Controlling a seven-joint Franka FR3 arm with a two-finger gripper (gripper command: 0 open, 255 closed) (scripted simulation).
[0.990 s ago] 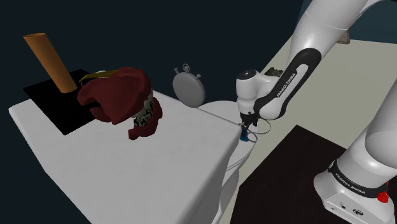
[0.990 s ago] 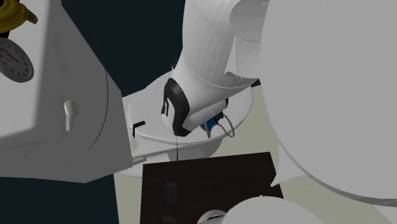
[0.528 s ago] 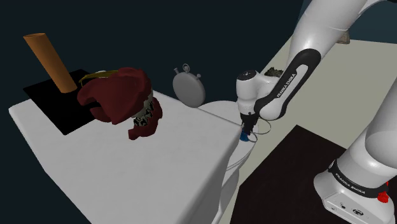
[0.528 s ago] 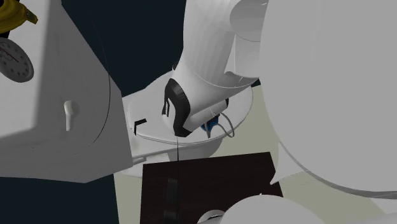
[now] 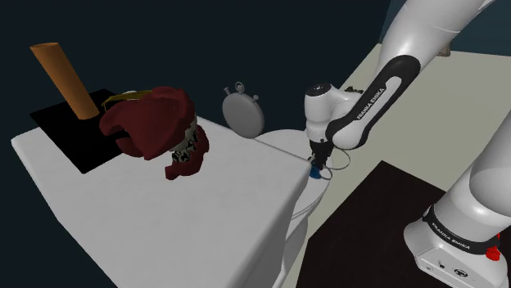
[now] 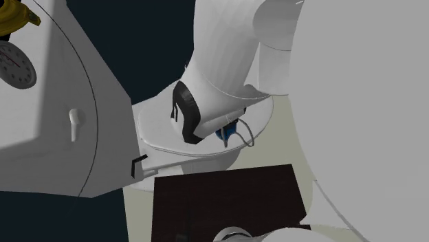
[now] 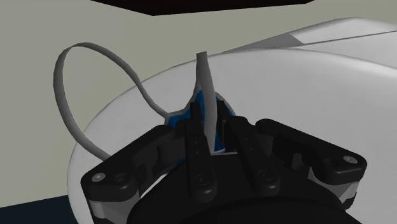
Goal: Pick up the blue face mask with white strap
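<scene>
Gripper [image 7: 211, 121] jaws clamped on the blue face mask [image 7: 219, 111], white strap [image 7: 69, 63] looping free, by the round white seat's [image 7: 318, 70] rim

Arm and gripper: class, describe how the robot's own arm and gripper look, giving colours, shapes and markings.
The arm is white, with smooth rounded links and dark joints. A black band on the forearm bears white lettering, FRANKA EMIKA; the same words show near the base. The gripper is all black: two slim fingers on a blocky body with round screw holes.
</scene>
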